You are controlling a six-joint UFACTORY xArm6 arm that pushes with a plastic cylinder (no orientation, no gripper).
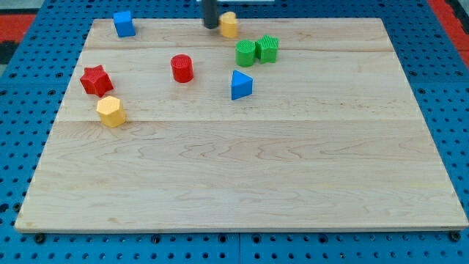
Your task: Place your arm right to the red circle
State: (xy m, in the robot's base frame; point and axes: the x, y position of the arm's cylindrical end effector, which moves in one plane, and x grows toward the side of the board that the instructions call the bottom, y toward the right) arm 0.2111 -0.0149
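Note:
The red circle (182, 68), a short red cylinder, stands on the wooden board (242, 183) in the upper left part of the view. My tip (210, 27) is near the board's top edge, above and to the right of the red circle and well apart from it. The tip sits just left of a yellow block (229, 24), close to it or touching; I cannot tell which.
A blue cube (123, 23) is at the top left. A red star (96, 80) and a yellow hexagon (111, 111) lie left of the red circle. A green cylinder (245, 53), a green block (267, 48) and a blue triangle (240, 85) lie to its right.

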